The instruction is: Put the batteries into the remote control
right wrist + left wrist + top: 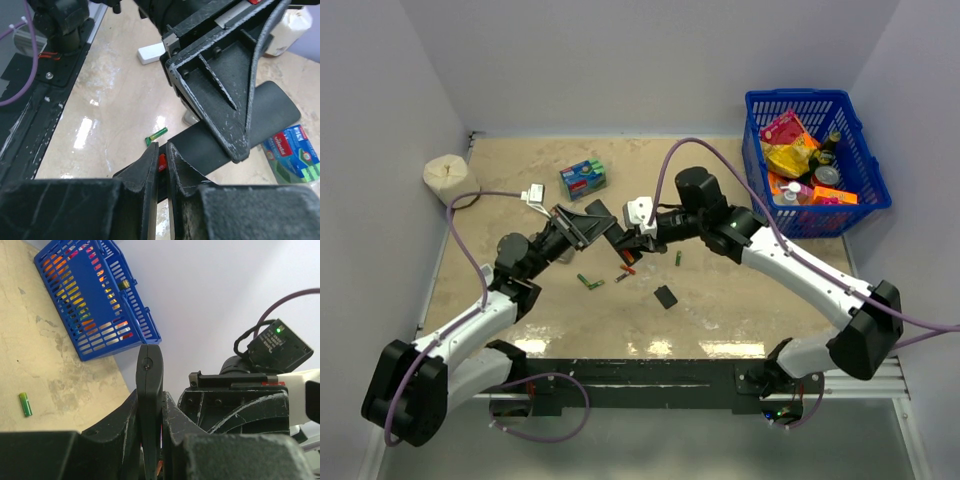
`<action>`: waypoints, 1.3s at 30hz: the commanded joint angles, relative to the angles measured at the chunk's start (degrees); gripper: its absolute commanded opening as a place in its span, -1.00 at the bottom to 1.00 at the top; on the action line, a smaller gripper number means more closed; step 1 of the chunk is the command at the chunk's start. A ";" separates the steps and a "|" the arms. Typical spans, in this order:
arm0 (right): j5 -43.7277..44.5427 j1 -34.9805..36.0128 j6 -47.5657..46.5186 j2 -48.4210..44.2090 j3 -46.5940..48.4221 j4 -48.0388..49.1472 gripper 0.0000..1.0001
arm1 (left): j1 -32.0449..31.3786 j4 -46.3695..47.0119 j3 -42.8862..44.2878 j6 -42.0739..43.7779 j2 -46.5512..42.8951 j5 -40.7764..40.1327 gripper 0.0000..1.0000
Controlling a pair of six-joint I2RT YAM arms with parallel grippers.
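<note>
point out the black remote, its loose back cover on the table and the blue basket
remote control (149,375): left wrist view, upper part of its narrow edge.
back cover (666,297): top external view, middle of the flat piece.
blue basket (798,96): top external view, far rim.

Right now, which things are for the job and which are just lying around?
For the job: black remote in left claw, red battery in right claw, loose green batteries, black cover.
Lying about: blue basket, blue-green packet, white roll.

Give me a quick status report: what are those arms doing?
Left fingers shut on remote control. Right fingers shut on orange-red battery, close to the remote. Green batteries, back cover lying loose, out of the way.
</note>
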 commanded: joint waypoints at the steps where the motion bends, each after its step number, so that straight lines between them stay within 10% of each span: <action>1: 2.75 -0.48 4.62 -2.19 -5.55 0.89 -0.74 | 0.70 10.13 -0.53 -7.29 -4.05 -7.59 -1.00; 39: -6.39 -0.74 10.51 0.45 -7.06 5.21 -0.87 | 1.05 17.78 2.62 -1.24 0.00 -1.71 -1.00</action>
